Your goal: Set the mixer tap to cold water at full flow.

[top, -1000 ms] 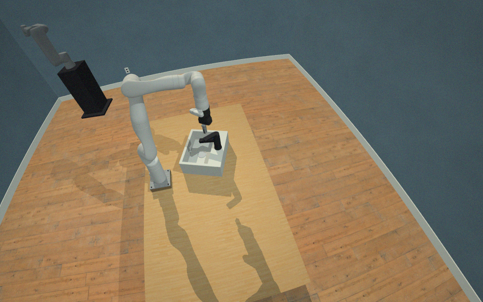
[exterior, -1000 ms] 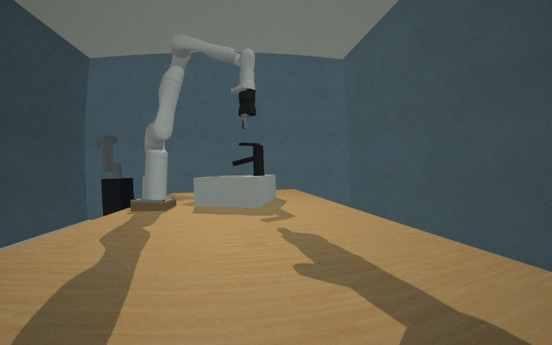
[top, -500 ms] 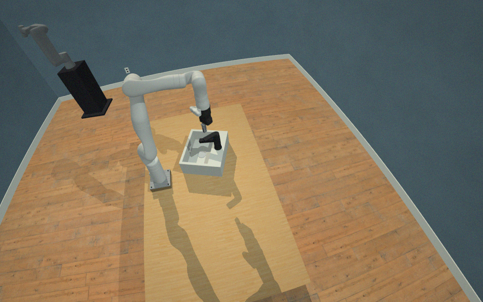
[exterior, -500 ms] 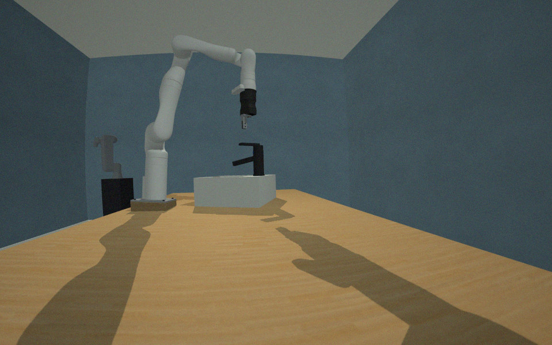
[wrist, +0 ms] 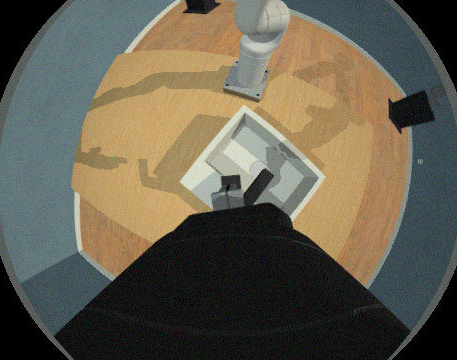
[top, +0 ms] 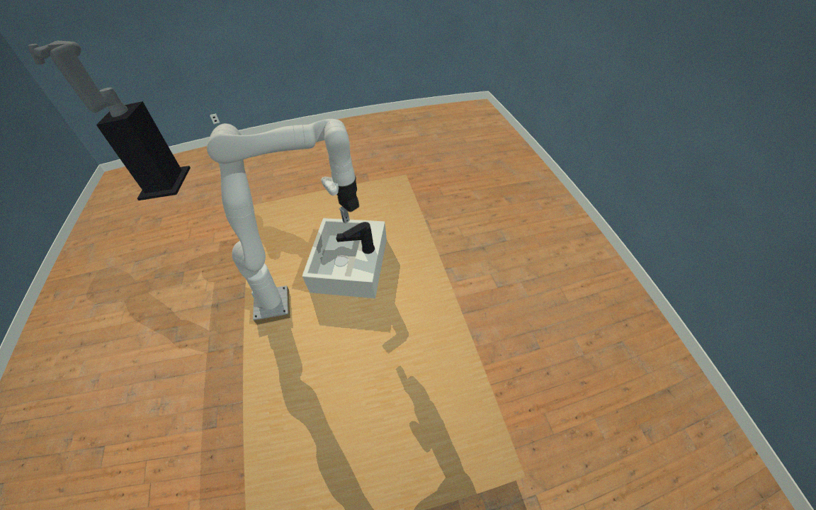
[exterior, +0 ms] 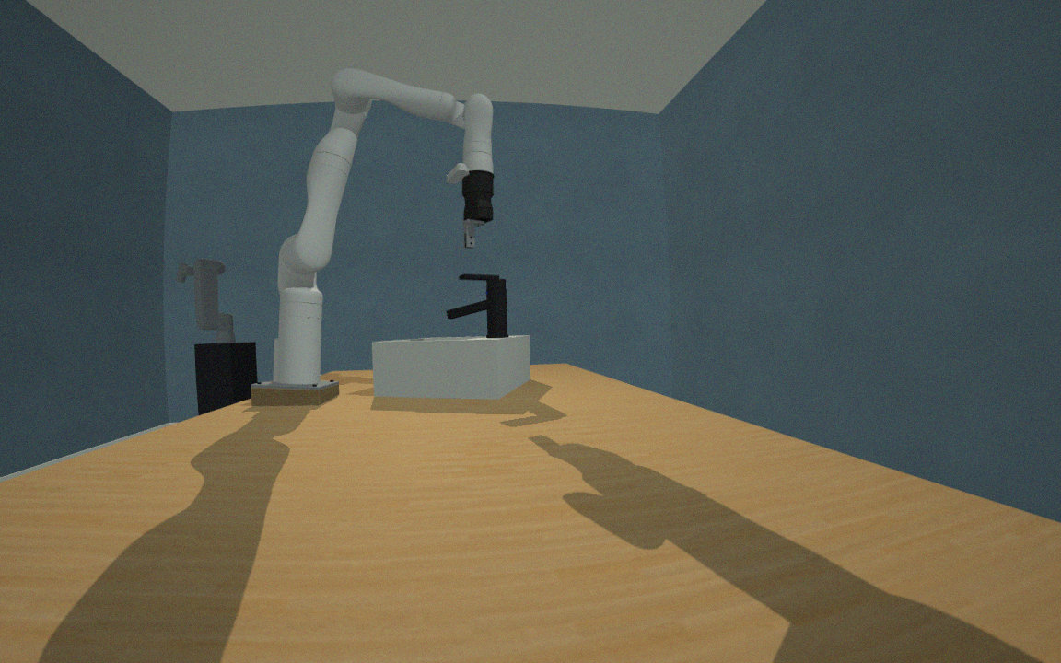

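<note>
The black mixer tap [top: 367, 241] [exterior: 497, 309] stands upright on the rim of the white basin [top: 341, 287] [exterior: 434, 369]. Its flat lever [exterior: 476, 276] looks level, on top of the body, and points the same way as the spout [exterior: 466, 309] below it. In the wrist view a black bar of the tap [wrist: 258, 186] shows beside my fingers; the tap body is hidden there. No red or blue dot can be made out. My gripper [top: 346, 219] [exterior: 469, 245] [wrist: 230, 193] is shut and empty, pointing down, above the lever and clear of it.
The arm's base plate [top: 271, 314] [wrist: 243, 92] stands beside the basin, on the side that the spout points to. A black pedestal [top: 143, 151] [exterior: 225, 375] with another grey arm [top: 75, 72] stands farther off at the left.
</note>
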`<state>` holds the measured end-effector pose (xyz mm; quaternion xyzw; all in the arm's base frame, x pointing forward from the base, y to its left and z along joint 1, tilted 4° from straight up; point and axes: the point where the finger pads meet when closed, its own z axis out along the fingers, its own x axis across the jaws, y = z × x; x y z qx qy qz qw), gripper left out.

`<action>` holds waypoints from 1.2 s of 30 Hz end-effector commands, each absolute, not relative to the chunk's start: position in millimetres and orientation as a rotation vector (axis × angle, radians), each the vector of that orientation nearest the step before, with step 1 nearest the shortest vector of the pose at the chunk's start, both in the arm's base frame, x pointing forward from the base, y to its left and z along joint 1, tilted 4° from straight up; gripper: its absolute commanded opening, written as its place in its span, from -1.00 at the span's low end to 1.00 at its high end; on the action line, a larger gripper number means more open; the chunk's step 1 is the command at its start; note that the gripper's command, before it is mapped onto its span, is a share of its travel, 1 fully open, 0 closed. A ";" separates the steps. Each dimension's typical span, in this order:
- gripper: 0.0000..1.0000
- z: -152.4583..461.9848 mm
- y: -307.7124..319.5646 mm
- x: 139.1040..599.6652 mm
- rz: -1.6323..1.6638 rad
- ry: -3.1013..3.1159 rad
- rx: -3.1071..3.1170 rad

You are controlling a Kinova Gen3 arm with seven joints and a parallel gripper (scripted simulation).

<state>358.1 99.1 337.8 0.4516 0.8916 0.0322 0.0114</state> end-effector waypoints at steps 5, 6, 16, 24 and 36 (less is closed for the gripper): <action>-1.00 338.4 100.6 358.4 0.102 2.752 1.465; -1.00 338.4 100.8 358.4 0.102 2.748 1.472; -1.00 338.5 101.5 358.3 0.103 2.732 1.504; -1.00 338.5 101.6 358.3 0.103 2.729 1.509; 1.00 338.5 101.6 358.3 0.103 2.729 1.509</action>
